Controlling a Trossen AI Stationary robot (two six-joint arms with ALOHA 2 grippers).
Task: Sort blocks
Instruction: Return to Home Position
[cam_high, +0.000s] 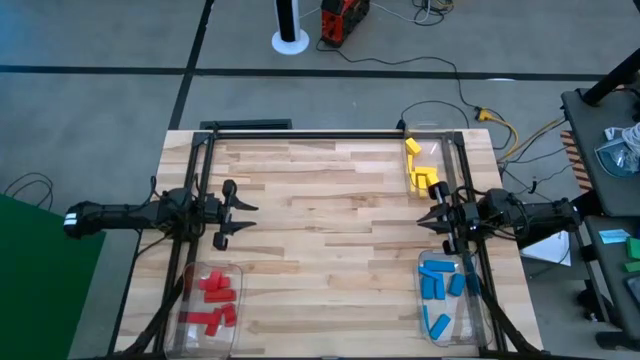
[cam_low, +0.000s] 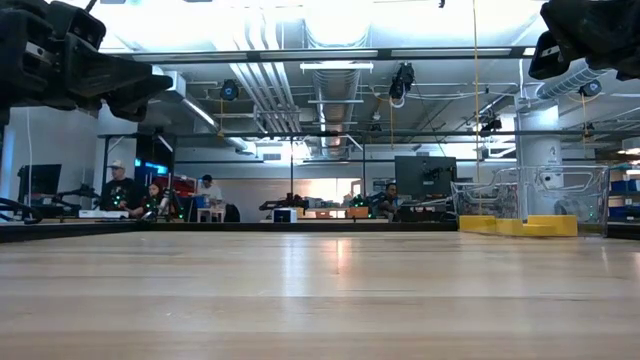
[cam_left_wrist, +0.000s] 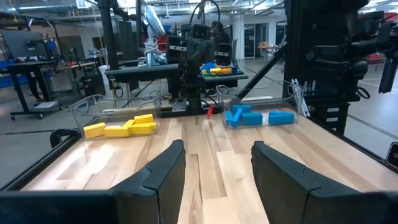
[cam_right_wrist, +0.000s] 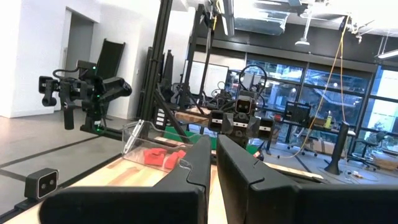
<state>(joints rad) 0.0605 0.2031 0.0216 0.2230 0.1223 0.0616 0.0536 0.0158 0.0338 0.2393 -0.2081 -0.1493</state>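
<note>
1. Left claw (cam_high: 238, 213) hangs over the left side of the tabletop (cam_high: 320, 250), about halfway between the far and near edges (near = the low camera's side). It points toward the centre.
2. Left claw state: fingers wide apart and holding nothing. The left wrist view (cam_left_wrist: 217, 149) shows bare wood through the gap.
3. Right claw (cam_high: 430, 210) hangs over the right side of the tabletop, level with the left one and facing it.
4. Right claw state: narrow and holding nothing. The right wrist view (cam_right_wrist: 214, 140) shows only a thin slit between the fingers.
5. In the low view both arms show only as dark shapes in the top corners, clear of the wood.
6. Red blocks (cam_high: 213, 300) lie heaped in the near-left bin (cam_high: 236, 272) at the near-left corner. They also show in the right wrist view (cam_right_wrist: 163, 157).
7. Blue blocks (cam_high: 440, 290) lie in the near-right bin (cam_high: 478, 325) at the near-right corner. They also show in the left wrist view (cam_left_wrist: 258, 117).
8. Yellow blocks (cam_high: 420, 170) lie in the far-right bin (cam_high: 452, 148) by the far-right corner, spread along most of its length. They also show in the low view (cam_low: 520, 225) and the left wrist view (cam_left_wrist: 121, 127).
9. No block lies on open wood in the high view; every visible one is inside a bin, one colour per bin.
10. People (cam_low: 125, 190) sit at desks in the room beyond the far edge.
</note>
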